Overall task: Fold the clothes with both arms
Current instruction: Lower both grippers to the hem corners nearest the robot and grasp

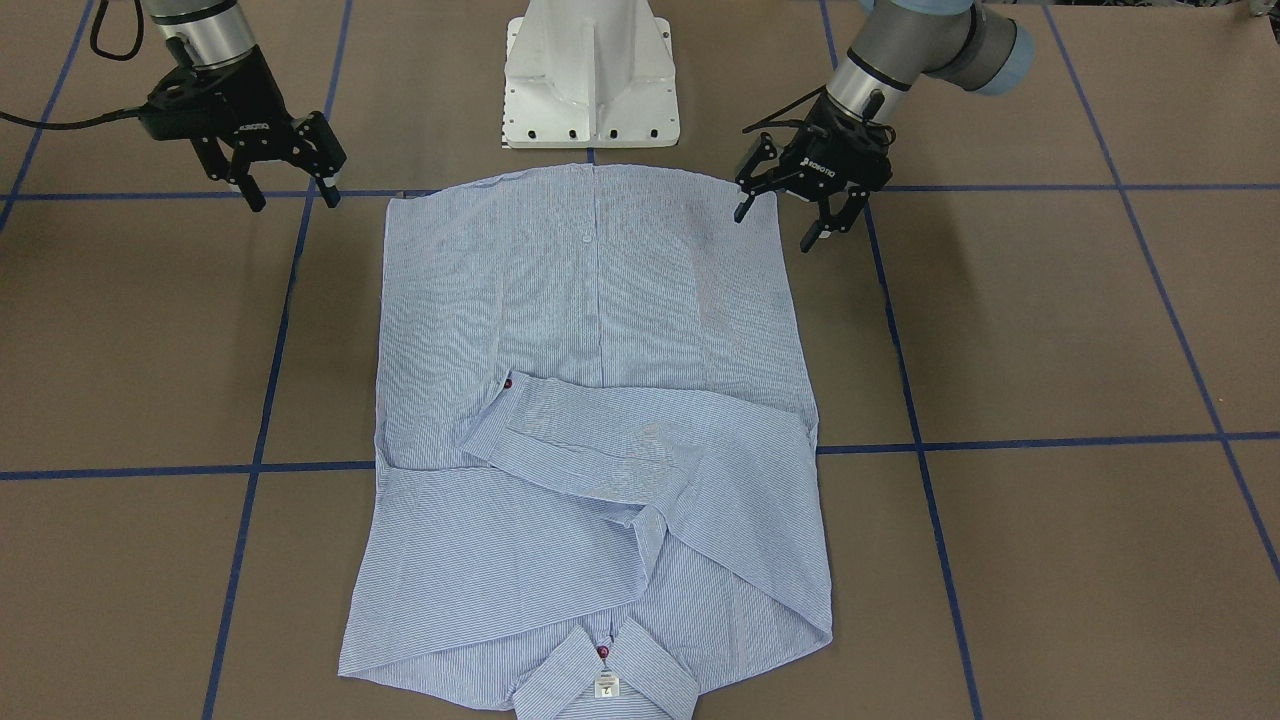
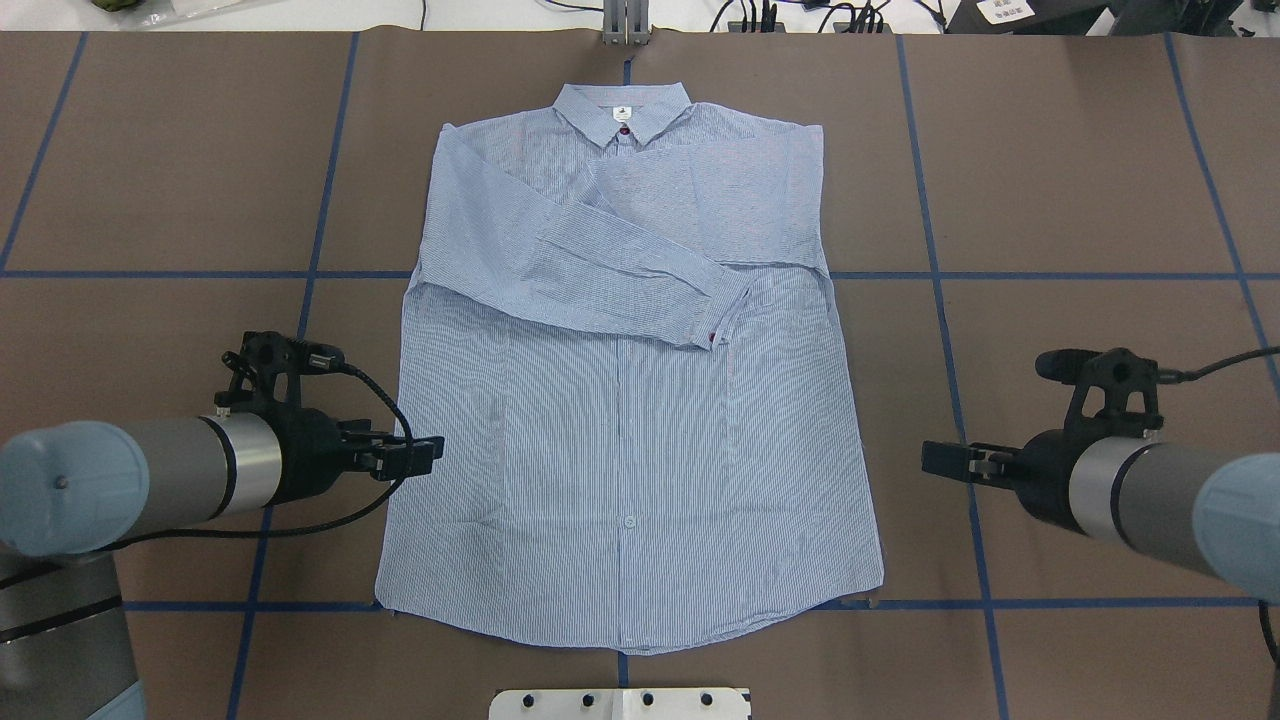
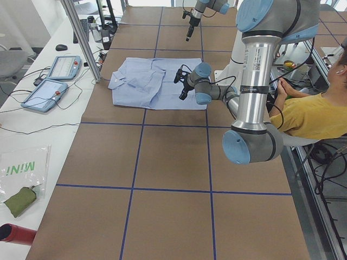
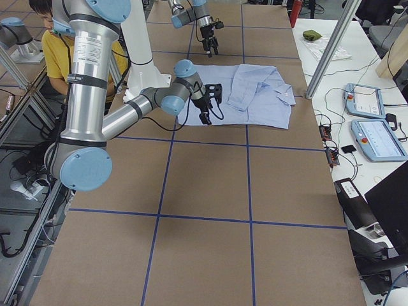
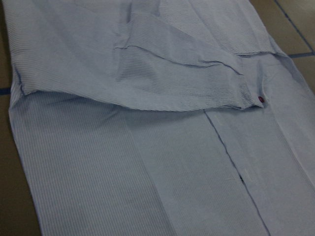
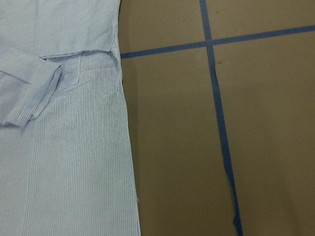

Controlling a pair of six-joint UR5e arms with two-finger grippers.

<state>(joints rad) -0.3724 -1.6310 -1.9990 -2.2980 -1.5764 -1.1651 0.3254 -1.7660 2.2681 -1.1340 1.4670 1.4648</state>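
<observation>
The light blue striped shirt (image 2: 630, 400) lies flat, front up, on the brown table, collar (image 2: 622, 108) away from the robot, hem toward it. Both sleeves are folded across the chest, and a cuff with a dark red button (image 1: 507, 383) lies on top. My left gripper (image 1: 775, 228) is open and empty, at the shirt's side edge near the hem, one fingertip over the cloth; it also shows in the overhead view (image 2: 428, 452). My right gripper (image 1: 295, 202) is open and empty, over bare table beside the shirt's other side (image 2: 935, 460). The wrist views show only the shirt (image 5: 147, 123) and the table.
The white pedestal base (image 1: 590, 80) stands just behind the hem. Blue tape lines (image 1: 900, 446) grid the brown table. A person in a yellow shirt (image 3: 314, 116) sits beside the robot. Tablets (image 3: 54, 81) and a metal post (image 3: 81, 38) stand past the collar end.
</observation>
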